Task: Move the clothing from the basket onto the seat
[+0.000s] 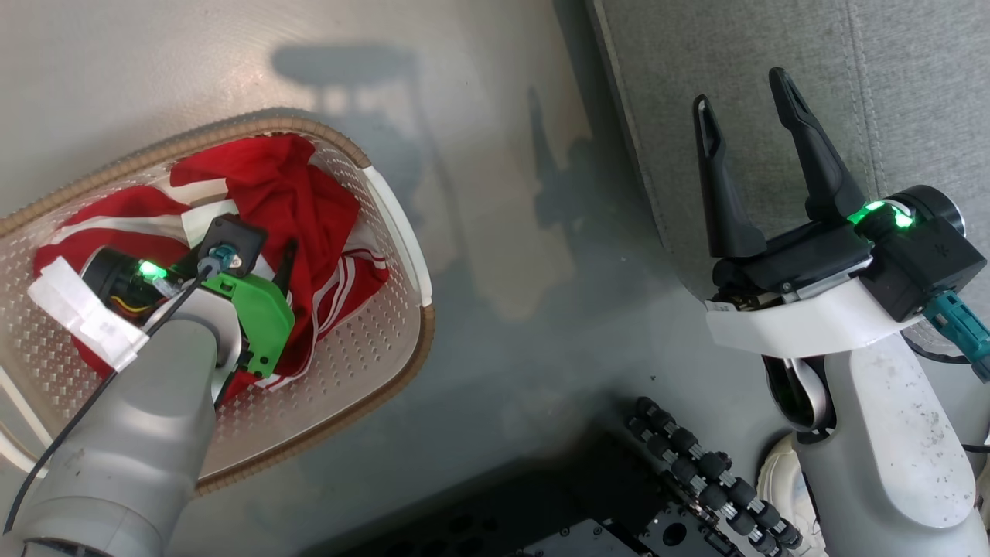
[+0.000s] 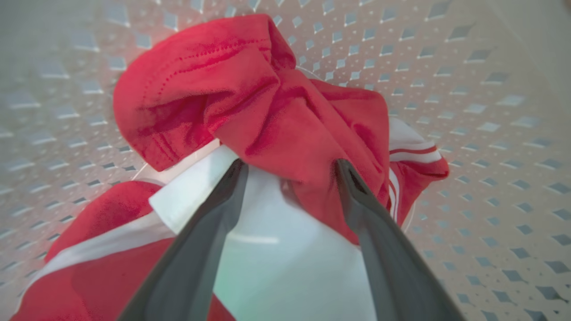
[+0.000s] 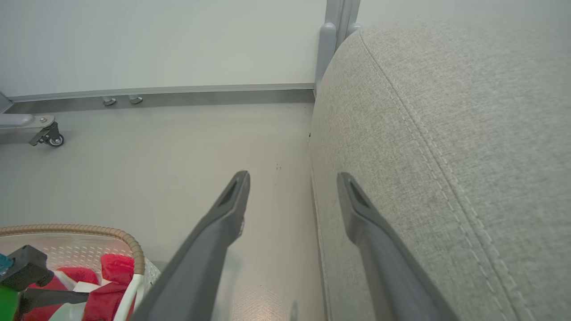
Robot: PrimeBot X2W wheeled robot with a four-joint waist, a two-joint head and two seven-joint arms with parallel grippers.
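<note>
Head view, left side: the basket (image 1: 402,363) stands on the grey floor (image 1: 503,232) at about 9 o'clock, its brown rim broken by white handles at the ends. The clothing (image 1: 294,193) lies inside it, bunched in a red heap with white panels and white striped trim, and occupies the half of the basket toward 11 o'clock. None of it lies on the floor or over the rim.

The left arm reaches down into the basket. In the left wrist view the left gripper (image 2: 291,171) has its two dark fingers spread apart, not clamped. Both tips meet the fabric: a thick red fold sits at 12 o'clock from them, and a white panel fills the gap between the fingers. Perforated basket wall surrounds the heap from 9 through 12 to 3 o'clock.

Centre: bare floor separates basket and seat, which are well apart. The robot's dark base (image 1: 619,503) shows at 6 o'clock.

Right side: the seat (image 1: 851,93) occupies the 1 o'clock corner, with no garment on the part seen. The right gripper (image 1: 740,87) hangs over the seat's near edge, fingers pointing toward 12 o'clock, parted and holding nothing. In the right wrist view its left finger lies over the floor and its right finger over the seat's rounded side. A castor (image 3: 55,141) stands by the wall at 9 o'clock.
</note>
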